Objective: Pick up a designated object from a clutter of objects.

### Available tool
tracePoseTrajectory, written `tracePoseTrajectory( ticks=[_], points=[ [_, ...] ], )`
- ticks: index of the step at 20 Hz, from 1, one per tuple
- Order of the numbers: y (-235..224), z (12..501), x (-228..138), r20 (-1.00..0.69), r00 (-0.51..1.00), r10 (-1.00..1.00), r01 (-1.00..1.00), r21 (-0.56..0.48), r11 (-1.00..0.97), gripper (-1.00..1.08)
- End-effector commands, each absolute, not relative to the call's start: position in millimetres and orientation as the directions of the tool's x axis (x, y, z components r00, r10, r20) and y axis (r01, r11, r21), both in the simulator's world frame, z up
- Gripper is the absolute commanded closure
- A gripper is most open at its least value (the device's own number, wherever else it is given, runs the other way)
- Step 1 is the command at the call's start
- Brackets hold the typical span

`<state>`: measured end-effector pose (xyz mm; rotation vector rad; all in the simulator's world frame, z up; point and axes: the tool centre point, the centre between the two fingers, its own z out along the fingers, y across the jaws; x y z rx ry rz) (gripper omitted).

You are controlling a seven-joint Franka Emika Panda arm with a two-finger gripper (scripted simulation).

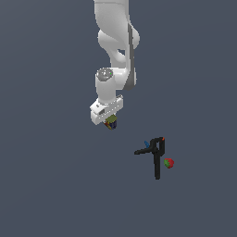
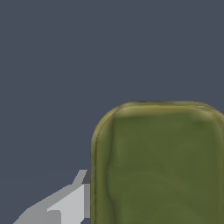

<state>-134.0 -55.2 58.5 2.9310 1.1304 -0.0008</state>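
Observation:
The designated object, a small squat can (image 1: 111, 123) with an olive-green top and a dark multicoloured label, sits directly under the white hand. My gripper (image 1: 109, 120) comes down over it and is shut on its sides. In the wrist view the can's olive-green top (image 2: 159, 166) fills the lower right, very close to the camera. One grey finger (image 2: 72, 203) presses against the can's side, and the can hides the other finger. The remaining clutter of objects lies apart, toward the exterior view's right.
A black L-shaped clamp (image 1: 157, 157) with blue and red tips lies on the dark grey floor at the exterior view's lower right. A tiny red-and-green ball (image 1: 169, 163) rests just beside it. The white arm (image 1: 115, 46) rises above the hand.

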Motion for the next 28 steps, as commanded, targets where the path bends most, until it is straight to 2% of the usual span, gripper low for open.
tracePoseTrajectory(
  ticks=[1, 15, 28],
  points=[
    [-55.1, 58.6, -133.8, 0.0, 0.741, 0.672, 0.672, 0.0, -0.741, 1.08],
    [-45.7, 78.4, -132.8, 0.0, 0.741, 0.672, 0.672, 0.0, -0.741, 1.08],
    [-6.6, 162.7, -127.3, -0.003, 0.741, 0.671, 0.671, 0.003, -0.741, 1.08]
  ],
)
